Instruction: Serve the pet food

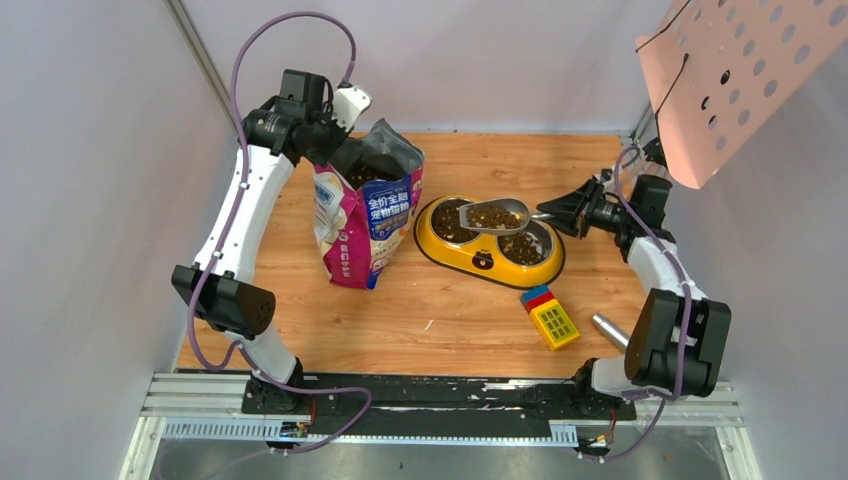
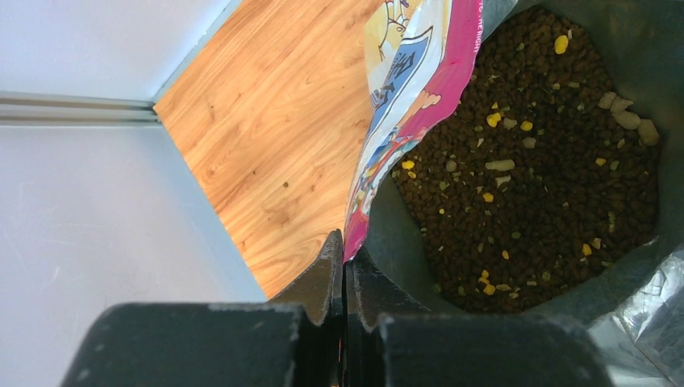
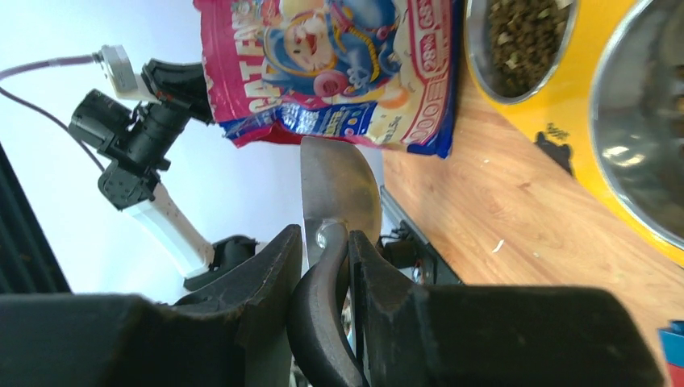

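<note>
The pet food (image 2: 532, 169) is dark brown kibble filling the open blue-and-magenta bag (image 1: 362, 225), which stands upright left of the feeder. My left gripper (image 2: 345, 246) is shut on the bag's upper rim (image 2: 355, 234), at the back left (image 1: 322, 125). A grey metal scoop (image 1: 495, 214) heaped with kibble hovers over the yellow double-bowl feeder (image 1: 488, 262), between its two bowls. Pinching the scoop's dark handle (image 3: 323, 314) is my right gripper (image 3: 326, 242), reaching in from the right (image 1: 565, 210). Both bowls hold some kibble (image 1: 448, 226).
A yellow toy block with red and blue bricks (image 1: 549, 316) lies near the front right. A small metal cylinder (image 1: 607, 330) rests beside my right arm's base. Walls close in on the left, the back and the right. A perforated pink panel (image 1: 745, 70) hangs at the top right.
</note>
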